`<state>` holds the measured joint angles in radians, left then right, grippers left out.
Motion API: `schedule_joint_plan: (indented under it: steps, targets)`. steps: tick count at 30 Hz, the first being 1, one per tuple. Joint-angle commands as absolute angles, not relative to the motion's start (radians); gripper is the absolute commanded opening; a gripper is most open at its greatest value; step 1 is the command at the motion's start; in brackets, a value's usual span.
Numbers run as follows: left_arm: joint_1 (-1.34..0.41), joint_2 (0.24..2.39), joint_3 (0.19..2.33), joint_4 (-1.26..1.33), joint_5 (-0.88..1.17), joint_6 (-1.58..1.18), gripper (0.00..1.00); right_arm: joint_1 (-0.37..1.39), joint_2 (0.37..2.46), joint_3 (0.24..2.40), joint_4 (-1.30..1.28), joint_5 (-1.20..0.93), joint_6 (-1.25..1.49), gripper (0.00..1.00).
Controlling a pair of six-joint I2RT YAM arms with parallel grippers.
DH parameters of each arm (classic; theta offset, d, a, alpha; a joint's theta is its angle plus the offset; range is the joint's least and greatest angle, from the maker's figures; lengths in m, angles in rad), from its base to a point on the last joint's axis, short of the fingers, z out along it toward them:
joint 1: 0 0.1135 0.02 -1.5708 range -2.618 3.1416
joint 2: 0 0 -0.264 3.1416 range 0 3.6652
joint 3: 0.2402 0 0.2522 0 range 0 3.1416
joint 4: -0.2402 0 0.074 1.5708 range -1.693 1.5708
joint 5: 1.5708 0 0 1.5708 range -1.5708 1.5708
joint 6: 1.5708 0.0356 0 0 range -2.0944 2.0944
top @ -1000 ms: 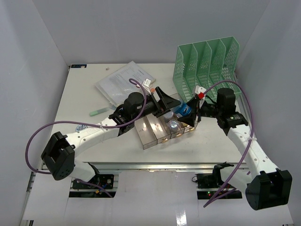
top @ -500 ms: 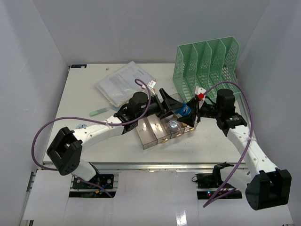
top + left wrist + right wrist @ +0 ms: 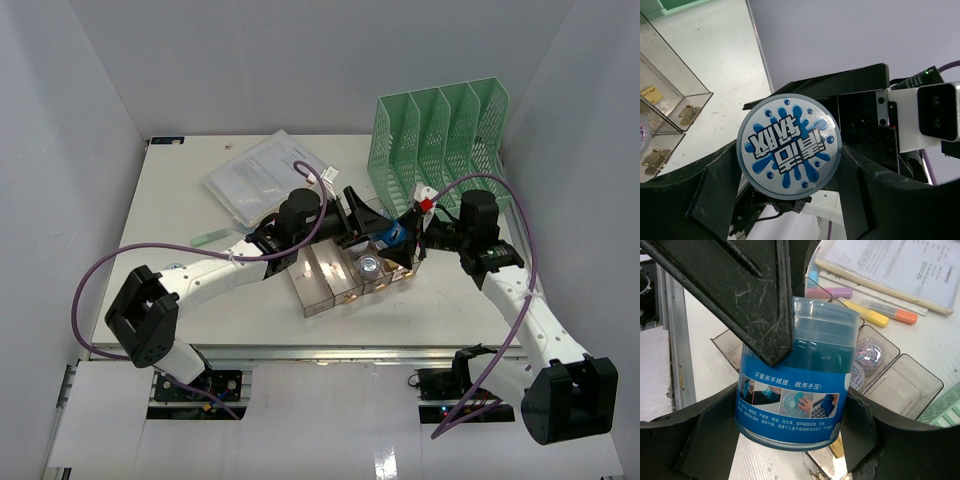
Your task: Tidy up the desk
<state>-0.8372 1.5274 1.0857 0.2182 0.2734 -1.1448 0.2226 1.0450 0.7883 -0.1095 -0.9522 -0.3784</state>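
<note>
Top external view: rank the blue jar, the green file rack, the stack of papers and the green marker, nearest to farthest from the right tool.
1. blue jar: between the fingers of the right tool.
2. green file rack: just behind, far right corner.
3. stack of papers: far side, left of centre.
4. green marker: farthest, out on the left.

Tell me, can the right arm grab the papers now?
Probably not. Its end effector is shut on the jar, and the left arm and the tray lie between it and the papers.
</note>
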Motion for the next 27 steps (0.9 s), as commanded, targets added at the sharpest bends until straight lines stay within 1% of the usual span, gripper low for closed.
schedule_joint_plan:
  steps: [1, 3, 4, 5, 6, 7, 14, 18, 23, 27]
  targets:
    - [-0.834, 1.514, 1.139, 0.164, 0.260, -1.057, 0.20, 0.225, 1.046, 0.785, -0.055, -0.966, -0.391, 0.74]
    - [-0.834, 1.492, 1.141, 0.131, 0.230, -1.028, 0.10, 0.224, 1.046, 0.784, -0.055, -0.942, -0.390, 0.89]
    - [-0.833, 1.481, 1.141, 0.110, 0.208, -1.010, 0.07, 0.224, 1.046, 0.783, -0.057, -0.933, -0.391, 0.94]
    - [-0.831, 1.470, 1.141, 0.086, 0.184, -0.990, 0.06, 0.224, 1.046, 0.783, -0.059, -0.924, -0.393, 0.97]
    - [-0.826, 1.458, 1.141, 0.046, 0.149, -0.959, 0.04, 0.224, 1.046, 0.784, -0.064, -0.913, -0.399, 0.92]
    - [-0.819, 1.447, 1.139, 0.022, 0.125, -0.937, 0.04, 0.224, 1.047, 0.784, -0.070, -0.905, -0.405, 0.90]
    - [-0.740, 1.358, 1.102, -0.128, 0.016, -0.824, 0.01, 0.221, 1.040, 0.779, -0.101, -0.867, -0.463, 0.90]
    - [-0.670, 1.350, 1.081, -0.171, -0.021, -0.759, 0.01, 0.203, 1.037, 0.773, -0.103, -0.865, -0.466, 0.90]
    - [-0.636, 1.399, 1.081, -0.170, -0.038, -0.693, 0.01, 0.188, 1.035, 0.757, -0.098, -0.872, -0.482, 0.90]
    - [-0.632, 1.470, 1.120, -0.149, -0.045, -0.642, 0.01, 0.179, 1.024, 0.744, -0.091, -0.882, -0.499, 0.90]
